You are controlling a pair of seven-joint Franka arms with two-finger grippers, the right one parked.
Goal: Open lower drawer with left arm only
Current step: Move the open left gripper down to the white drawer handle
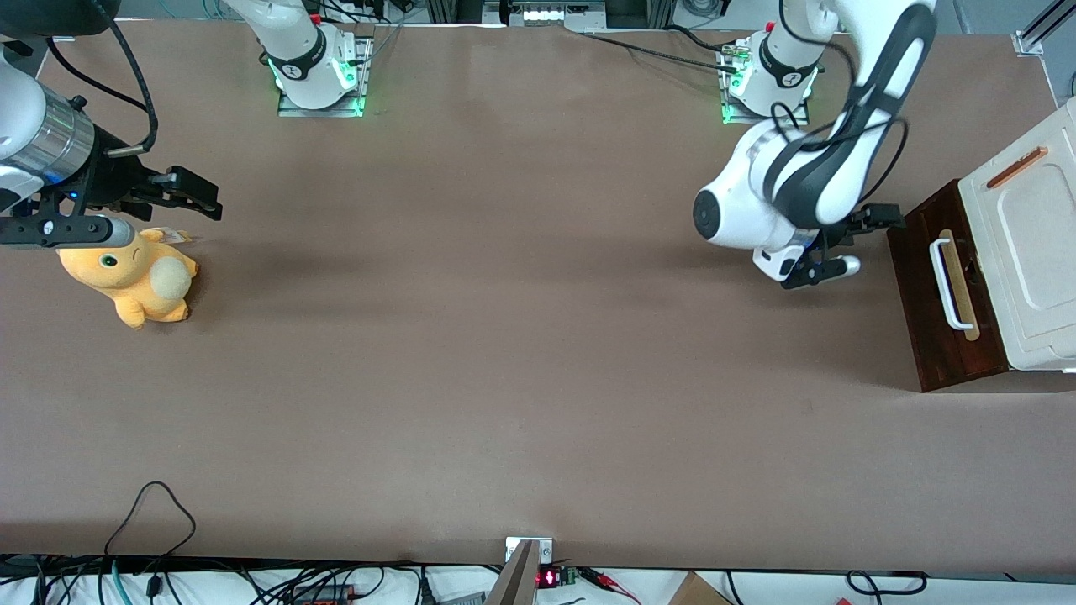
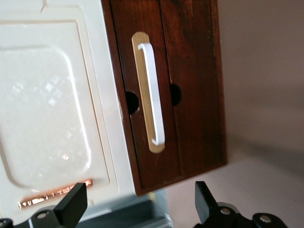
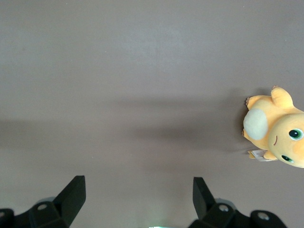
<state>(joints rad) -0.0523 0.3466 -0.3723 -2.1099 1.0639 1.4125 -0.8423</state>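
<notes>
My left arm (image 1: 807, 181) holds its jaws wide open and empty, hovering above the bench (image 1: 504, 353), just in front of the lower drawer (image 2: 187, 90) and the upper drawer's white handle (image 2: 153, 92), not touching.

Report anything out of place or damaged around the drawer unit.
Nothing stands out. The lower drawer looks shut and intact, the upper drawer's white handle straight on its strip. The left arm's gripper hangs open in front of it, touching nothing.

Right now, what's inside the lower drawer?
Nothing inside shows: the lower drawer is shut, so its dark front covers the contents. Only its plain front with a round finger hole shows. The gripper hangs open in front of it, not touching it.
</notes>
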